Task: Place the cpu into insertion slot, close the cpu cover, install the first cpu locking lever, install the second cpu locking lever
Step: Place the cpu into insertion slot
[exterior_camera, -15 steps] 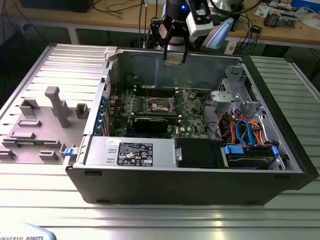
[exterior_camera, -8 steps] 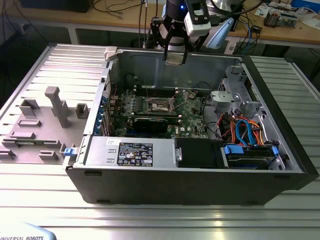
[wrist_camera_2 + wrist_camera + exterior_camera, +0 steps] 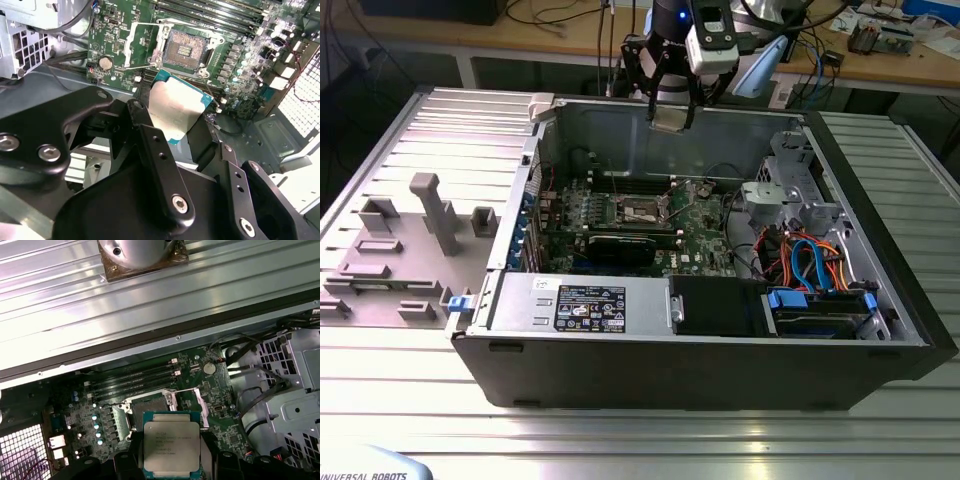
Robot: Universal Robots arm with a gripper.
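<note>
My hand (image 3: pixel 672 112) is clamped on the cpu (image 3: pixel 176 107), gripping two opposite edges, its metal top facing the first wrist view. I hold it above the open computer case (image 3: pixel 700 375), over the green motherboard (image 3: pixel 240 75) and well apart from the insertion slot (image 3: pixel 186 49), which lies bare with the cpu cover (image 3: pixel 128 46) swung open beside it

Exterior view overlooks the case (image 3: pixel 700 370); both wrist views share the motherboard (image 3: pixel 115 45) (image 3: pixel 220 400).

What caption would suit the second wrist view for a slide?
Gripper holding the cpu, with the empty insertion slot on the green motherboard beyond.
</note>
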